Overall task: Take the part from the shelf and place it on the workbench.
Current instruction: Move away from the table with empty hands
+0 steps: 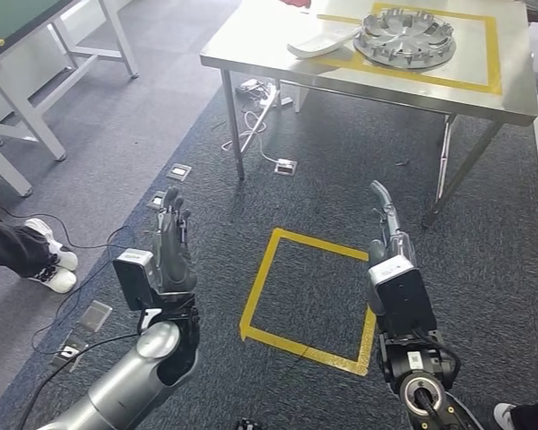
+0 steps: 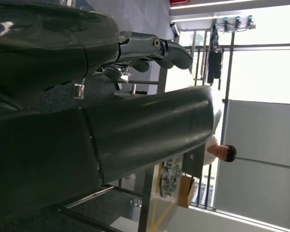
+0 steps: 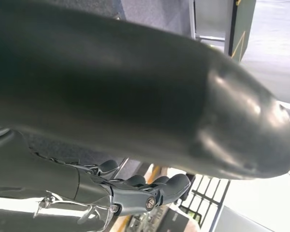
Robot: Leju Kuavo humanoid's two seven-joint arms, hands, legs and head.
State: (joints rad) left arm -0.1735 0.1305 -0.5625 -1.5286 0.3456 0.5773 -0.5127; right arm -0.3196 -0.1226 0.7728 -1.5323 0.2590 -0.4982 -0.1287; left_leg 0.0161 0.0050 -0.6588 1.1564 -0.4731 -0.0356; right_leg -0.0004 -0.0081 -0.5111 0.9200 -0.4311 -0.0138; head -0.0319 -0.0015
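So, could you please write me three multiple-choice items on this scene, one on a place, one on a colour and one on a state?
1. Where does the round silver part lie?
A. On the carpet
B. On the steel table, inside a taped outline
C. In the left hand

2. What colour is the tape square on the carpet?
A. Yellow
B. Red
C. Blue

3. What are the left hand and right hand holding?
A. Each holds a part
B. The right one holds a cable
C. Nothing

Answers:
1 B: the part sits on the tabletop within the yellow tape there.
2 A: the floor outline between the hands is yellow.
3 C: both hands hang above the carpet with fingers extended and nothing in them.
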